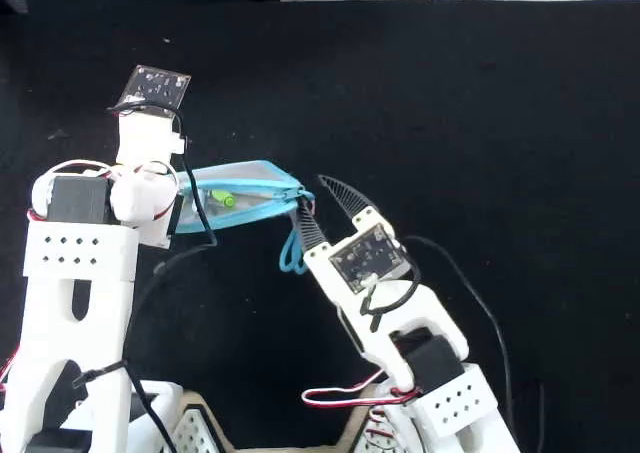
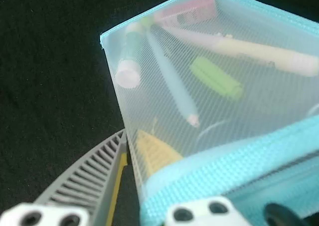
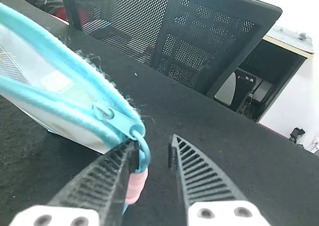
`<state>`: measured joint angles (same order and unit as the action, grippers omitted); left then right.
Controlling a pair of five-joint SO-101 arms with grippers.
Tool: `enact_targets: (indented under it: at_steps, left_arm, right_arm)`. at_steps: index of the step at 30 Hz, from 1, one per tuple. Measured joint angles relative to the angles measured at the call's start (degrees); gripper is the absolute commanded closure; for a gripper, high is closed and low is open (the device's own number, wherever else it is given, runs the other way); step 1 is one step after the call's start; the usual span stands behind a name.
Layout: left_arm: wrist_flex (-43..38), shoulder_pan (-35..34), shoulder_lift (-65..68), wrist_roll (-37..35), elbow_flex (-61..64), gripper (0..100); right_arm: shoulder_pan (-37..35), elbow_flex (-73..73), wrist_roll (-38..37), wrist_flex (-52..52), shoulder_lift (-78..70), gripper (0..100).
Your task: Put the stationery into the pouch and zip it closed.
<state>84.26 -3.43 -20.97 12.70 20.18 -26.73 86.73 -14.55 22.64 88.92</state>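
Note:
A see-through pouch (image 1: pixel 240 188) with teal trim lies in the middle of the black table. Inside it are pens (image 2: pixel 172 81), a green piece (image 2: pixel 217 79) and a pink piece (image 2: pixel 192 9). My left gripper (image 2: pixel 130 136) is shut on the pouch's left end, with one grey ribbed finger (image 2: pixel 92 178) outside and the other showing faintly through the mesh. My right gripper (image 3: pixel 153 142) stands open at the pouch's right end. The zipper slider (image 3: pixel 107 113) sits just ahead of it, and the teal pull loop (image 3: pixel 143 148) rests against one finger (image 3: pixel 99 181). The two zip tapes spread apart behind the slider.
A teal cord loop (image 1: pixel 293 253) hangs from the pouch's right end toward the front. The black table (image 1: pixel 480 123) stretches bare to the right and back. A mesh chair (image 3: pixel 199 41) stands beyond the table's far edge.

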Motion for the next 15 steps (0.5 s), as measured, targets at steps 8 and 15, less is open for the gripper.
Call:
enact_targets:
  at_steps: [8, 15]
  left_arm:
    - [0.0, 0.0, 0.0, 0.2, 0.0, 97]
    - [0.0, 0.0, 0.0, 0.2, 0.0, 97]
  right_arm:
    - [-1.5, -0.1, 0.1, 0.8, -0.3, 89.4]
    - [-1.7, -0.9, 0.2, 1.1, -7.9, 89.4]
